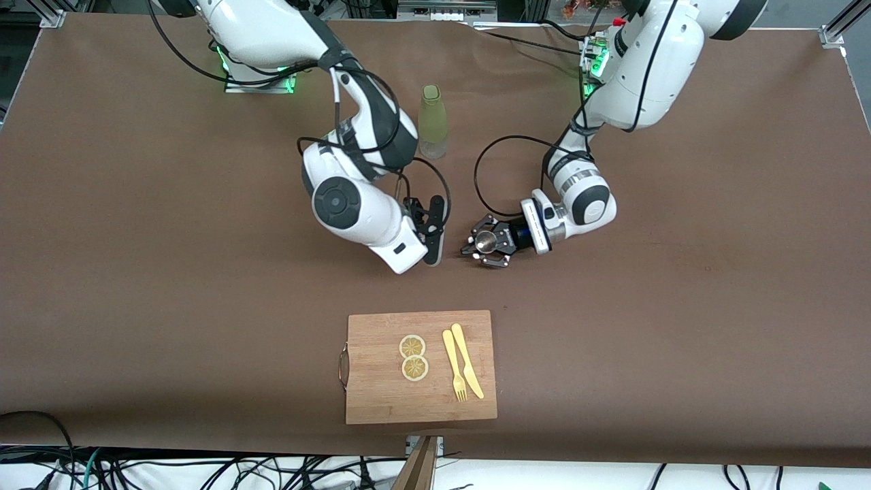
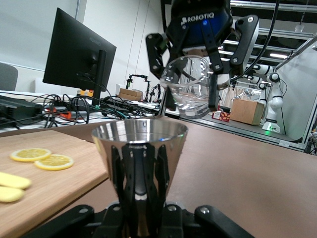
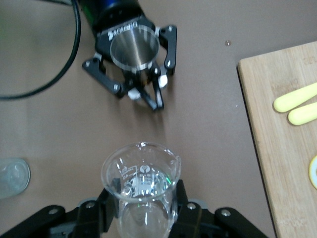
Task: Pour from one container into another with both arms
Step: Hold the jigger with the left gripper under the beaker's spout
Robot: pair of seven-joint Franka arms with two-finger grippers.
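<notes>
My left gripper (image 1: 484, 243) is shut on a shiny steel cup (image 1: 485, 239), which stands upright low over the middle of the table. In the left wrist view its black fingers (image 2: 141, 171) clasp the cup (image 2: 140, 136) from below. My right gripper (image 1: 434, 238) hangs beside it and is shut on a clear glass beaker (image 2: 189, 88). The beaker sits higher than the cup and apart from it. In the right wrist view the beaker (image 3: 142, 181) is in the foreground, with the steel cup (image 3: 134, 47) and the left gripper past it.
A yellow-green bottle (image 1: 433, 122) stands between the two arms, farther from the front camera. A wooden cutting board (image 1: 381, 401) lies nearer to the camera, carrying two lemon slices (image 1: 413, 357), a yellow fork (image 1: 454, 367) and a yellow knife (image 1: 468, 361).
</notes>
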